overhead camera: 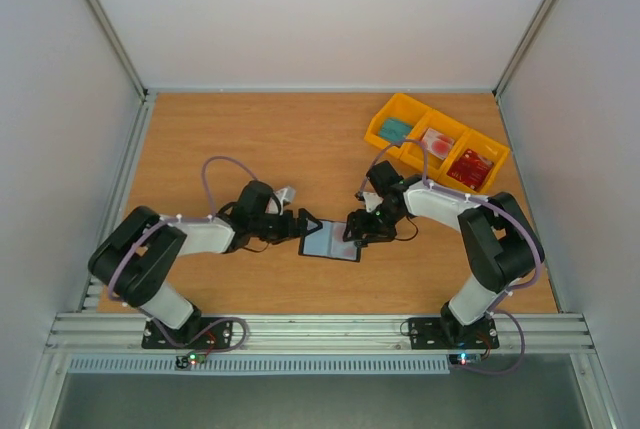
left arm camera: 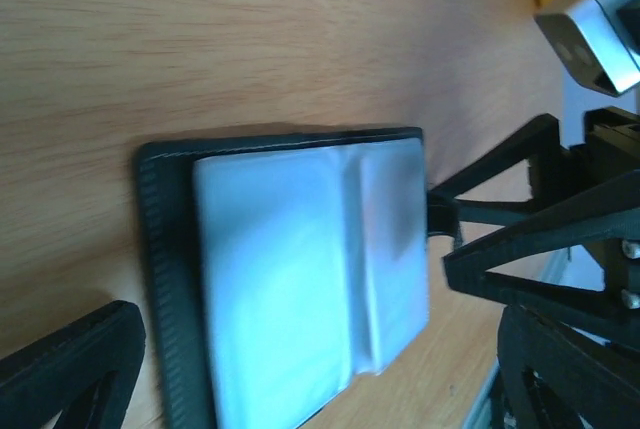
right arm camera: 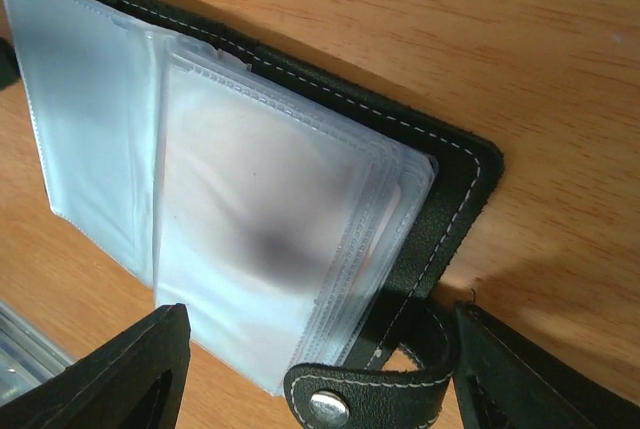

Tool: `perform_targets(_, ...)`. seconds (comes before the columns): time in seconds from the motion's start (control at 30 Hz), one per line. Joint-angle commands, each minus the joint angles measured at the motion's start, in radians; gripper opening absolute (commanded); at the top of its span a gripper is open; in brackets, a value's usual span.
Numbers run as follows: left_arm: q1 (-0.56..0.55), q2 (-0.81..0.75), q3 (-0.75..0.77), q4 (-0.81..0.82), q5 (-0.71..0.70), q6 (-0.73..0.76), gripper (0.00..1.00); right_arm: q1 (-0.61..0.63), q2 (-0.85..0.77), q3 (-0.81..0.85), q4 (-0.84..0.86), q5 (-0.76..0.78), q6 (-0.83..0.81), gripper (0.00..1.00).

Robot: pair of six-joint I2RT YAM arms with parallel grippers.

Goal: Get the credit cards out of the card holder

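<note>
Two end effectors, left (overhead camera: 303,225) and right (overhead camera: 352,230), both spread, flank the open card holder (overhead camera: 330,241); pin one cover, then pinch one sleeve's card.

Both end effectors (overhead camera: 303,224) (overhead camera: 352,230) open, lowered.

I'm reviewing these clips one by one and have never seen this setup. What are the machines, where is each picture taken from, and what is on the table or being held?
Two small robot arms are bolted at the near edge of a wooden table. One picture looks down from above; the other two come from cameras on each wrist, so their own dark fingers show at the edges.

Between the arms lies the card holder, open, with clear plastic sleeves and a black snap tab. The left gripper and right gripper sit at its opposite ends, both open; neither clearly holds anything.

At the far right stands a yellow tray holding small items, including a red one.
</note>
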Motion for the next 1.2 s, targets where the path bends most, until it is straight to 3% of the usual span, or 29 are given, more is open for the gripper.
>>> perform_targets(0.0, -0.026, 0.127, 0.04, -0.007, 0.102, -0.023, 0.97, 0.006, 0.033, -0.038, 0.021, -0.008, -0.008, 0.72)
perform_targets(0.27, -0.074, 0.123, 0.072, 0.072, 0.162, 0.011, 0.96, 0.006, 0.034, -0.039, 0.041, -0.018, -0.009, 0.71)
perform_targets(0.6, -0.107, 0.135, 0.099, 0.085, 0.071, 0.045, 0.65, 0.006, 0.013, -0.048, 0.057, -0.025, 0.0, 0.69)
perform_targets(0.83, -0.129, 0.152, 0.112, 0.138, 0.045, 0.042, 0.54, 0.007, 0.005, -0.066, 0.077, -0.035, 0.003, 0.68)
perform_targets(1.03, -0.147, 0.203, 0.149, 0.193, 0.052, -0.01, 0.52, 0.006, 0.0, -0.073, 0.087, -0.037, 0.003, 0.67)
perform_targets(1.17, -0.149, 0.23, 0.164, 0.176, 0.048, -0.019, 0.24, 0.005, -0.003, -0.081, 0.098, -0.037, 0.002, 0.66)
